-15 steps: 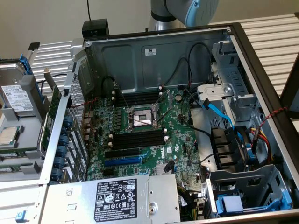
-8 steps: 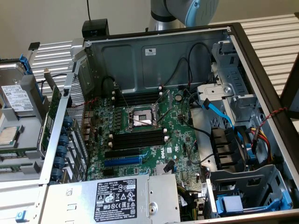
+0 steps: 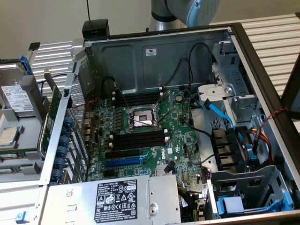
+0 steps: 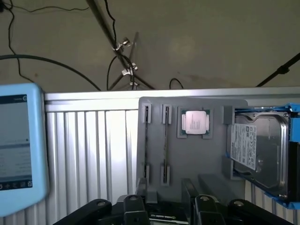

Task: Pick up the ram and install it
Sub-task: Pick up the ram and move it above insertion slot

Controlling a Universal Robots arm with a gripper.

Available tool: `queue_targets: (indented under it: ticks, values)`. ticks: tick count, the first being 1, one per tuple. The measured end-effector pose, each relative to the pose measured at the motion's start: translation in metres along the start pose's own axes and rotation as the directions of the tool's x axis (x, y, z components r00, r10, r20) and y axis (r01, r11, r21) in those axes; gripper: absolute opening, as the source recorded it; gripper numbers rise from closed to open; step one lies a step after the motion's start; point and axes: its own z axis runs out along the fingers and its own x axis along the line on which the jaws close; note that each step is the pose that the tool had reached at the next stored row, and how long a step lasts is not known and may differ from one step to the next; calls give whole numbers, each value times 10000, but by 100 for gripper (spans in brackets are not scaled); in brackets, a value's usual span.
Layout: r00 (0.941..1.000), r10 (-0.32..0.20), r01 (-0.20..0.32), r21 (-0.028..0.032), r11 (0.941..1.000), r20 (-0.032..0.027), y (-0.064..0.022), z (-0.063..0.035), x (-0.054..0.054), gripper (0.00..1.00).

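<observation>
Wrist view shows tray (image 4: 201, 157) and end effector (image 4: 165, 197); exterior view, motherboard (image 3: 180, 133).

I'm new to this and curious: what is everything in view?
computer case: one, grey, open, centre of the exterior view
motherboard: one, green, inside the case
memory slots: several, black, on the motherboard
expansion slot: one, blue, on the motherboard
holder: one, grey, outside the case
ram: at least one, greenish, on edge in the holder
processor: one, silver, in the holder
hard drive: one, silver, in the holder
tablet: one, light blue, near the wrist camera
robot arm: one, grey, beyond the case
gripper: one, black, open, facing the holder
</observation>
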Motion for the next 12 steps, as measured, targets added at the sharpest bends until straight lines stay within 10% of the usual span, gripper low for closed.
queue_targets:
  ticks: [7,12]
  values:
    - [10000,3,-2,-192,9998,28,-43,88,42,42]
    - [10000,3,-3,-207,9998,26,-53,177,47,42]
